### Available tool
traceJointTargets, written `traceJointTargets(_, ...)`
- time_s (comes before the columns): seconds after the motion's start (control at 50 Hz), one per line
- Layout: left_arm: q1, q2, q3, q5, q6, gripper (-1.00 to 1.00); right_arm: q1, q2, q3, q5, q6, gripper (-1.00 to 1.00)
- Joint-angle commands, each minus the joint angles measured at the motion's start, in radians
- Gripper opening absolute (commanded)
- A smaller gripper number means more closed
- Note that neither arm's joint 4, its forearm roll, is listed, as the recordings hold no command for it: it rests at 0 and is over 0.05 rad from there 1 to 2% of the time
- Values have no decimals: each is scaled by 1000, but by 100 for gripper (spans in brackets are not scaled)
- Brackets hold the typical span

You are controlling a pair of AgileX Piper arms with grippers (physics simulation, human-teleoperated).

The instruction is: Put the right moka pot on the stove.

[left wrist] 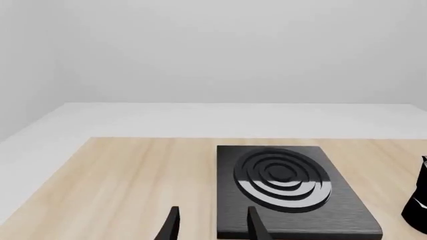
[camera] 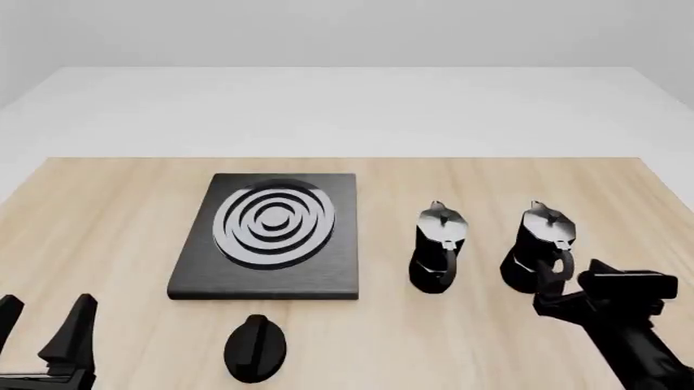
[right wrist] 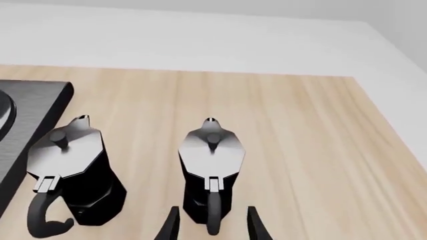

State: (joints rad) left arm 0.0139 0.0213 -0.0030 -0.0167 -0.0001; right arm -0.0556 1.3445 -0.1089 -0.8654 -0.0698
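The right moka pot [camera: 542, 242], black with a silver lid, stands upright at the table's right; it also shows in the right wrist view [right wrist: 212, 160], handle toward the camera. My right gripper [camera: 552, 286] is just in front of it, open, and its fingertips [right wrist: 256, 226] straddle the curved handle without closing on it. The stove [camera: 271, 236], a black slab with silver rings, lies left of centre and also shows in the left wrist view [left wrist: 287, 185]. My left gripper [camera: 44, 325] is open and empty at the near left, short of the stove.
The other moka pot [camera: 437, 248] stands between the stove and the right pot, about a pot's width from each; it also shows in the right wrist view [right wrist: 70, 170]. A black oval knob [camera: 256, 348] lies in front of the stove. The table's right edge is well away from the right pot.
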Motion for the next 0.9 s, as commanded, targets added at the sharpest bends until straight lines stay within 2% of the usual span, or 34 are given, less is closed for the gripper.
traceJointTargets(0.02, 0, 0, 0, 0, 0, 100, -4, 71, -30, -25, -9, 100)
traceJointTargets(0.28, 0, 1, 0, -1, 0, 100, -24, 190, -57, -92, -12, 100)
traceJointTargets(0.82, 0, 0, 0, -1, 0, 100, -14, 169, -89, -43, -16, 100)
traceJointTargets(0.84, 0, 0, 0, 0, 0, 100, -15, 171, -87, -49, -18, -100)
traceJointTargets(0.9, 0, 1, 0, -1, 0, 100, -6, 161, -83, -45, -22, -100)
